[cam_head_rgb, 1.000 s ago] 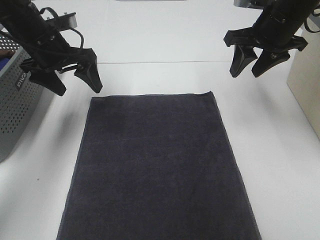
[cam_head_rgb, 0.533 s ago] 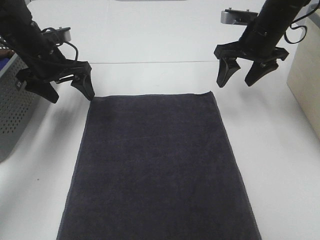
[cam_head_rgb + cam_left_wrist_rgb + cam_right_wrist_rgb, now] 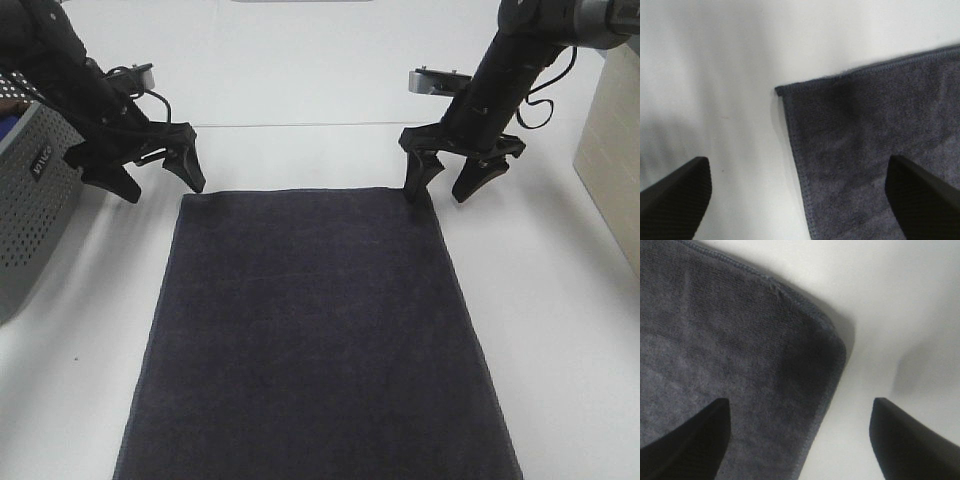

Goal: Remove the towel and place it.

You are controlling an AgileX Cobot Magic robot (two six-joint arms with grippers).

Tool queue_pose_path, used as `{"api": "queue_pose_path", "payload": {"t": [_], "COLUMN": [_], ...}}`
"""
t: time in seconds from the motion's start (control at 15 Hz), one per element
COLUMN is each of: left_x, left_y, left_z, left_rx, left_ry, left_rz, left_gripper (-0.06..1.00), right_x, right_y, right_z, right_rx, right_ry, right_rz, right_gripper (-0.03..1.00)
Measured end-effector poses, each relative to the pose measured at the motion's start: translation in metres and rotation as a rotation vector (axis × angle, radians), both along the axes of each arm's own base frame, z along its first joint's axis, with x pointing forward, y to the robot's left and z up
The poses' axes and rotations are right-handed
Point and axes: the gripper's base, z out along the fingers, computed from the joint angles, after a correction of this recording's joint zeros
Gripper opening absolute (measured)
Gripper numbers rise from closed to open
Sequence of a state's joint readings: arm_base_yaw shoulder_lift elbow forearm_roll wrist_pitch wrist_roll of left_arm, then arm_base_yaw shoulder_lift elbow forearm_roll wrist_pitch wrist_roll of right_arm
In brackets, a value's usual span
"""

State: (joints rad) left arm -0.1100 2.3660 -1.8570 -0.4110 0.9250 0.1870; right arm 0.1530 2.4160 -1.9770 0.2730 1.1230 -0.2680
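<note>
The dark charcoal towel lies flat and spread out on the white table, running down past the near edge of the overhead view. My left gripper hangs open at the towel's far left corner, one finger on each side of it. At the far right corner my right gripper stands open, straddling that corner the same way. Neither gripper holds cloth; both wrist views show the corners lying flat between the dark fingertips.
A grey perforated basket stands at the left edge of the table. A light beige box stands at the right edge. The white table stretches on behind the towel.
Both arms have come down and inward toward the towel's far corners. The right gripper's fingers have spread wider. The towel has not moved.
</note>
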Motion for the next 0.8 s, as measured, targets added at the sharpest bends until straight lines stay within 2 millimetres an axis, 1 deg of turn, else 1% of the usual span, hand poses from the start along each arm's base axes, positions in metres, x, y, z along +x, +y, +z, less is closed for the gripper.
{"api": "queue_pose_path", "payload": {"t": [0.13, 0.33, 0.47, 0.8], "left_x": [0.003, 0.003, 0.004, 0.001], "left_y": [-0.001, -0.005, -0.009, -0.01], "left_z": [-0.008, -0.016, -0.02, -0.02], "left_rx": [-0.011, -0.055, -0.094, -0.109], "left_ry": [0.019, 0.032, 0.035, 0.063], "left_rz": [0.001, -0.01, -0.016, -0.031], "left_gripper": [0.88, 0.88, 0.88, 0.88], "right_x": [0.003, 0.008, 0.01, 0.01], "right_y": [0.0, -0.012, -0.021, -0.021], "right_z": [-0.007, -0.024, -0.025, -0.025], "right_rx": [0.012, 0.094, 0.131, 0.146], "right_ry": [-0.009, 0.015, 0.011, 0.011], "right_rz": [-0.004, -0.057, -0.074, -0.072], "right_gripper": [0.74, 0.74, 0.74, 0.74]}}
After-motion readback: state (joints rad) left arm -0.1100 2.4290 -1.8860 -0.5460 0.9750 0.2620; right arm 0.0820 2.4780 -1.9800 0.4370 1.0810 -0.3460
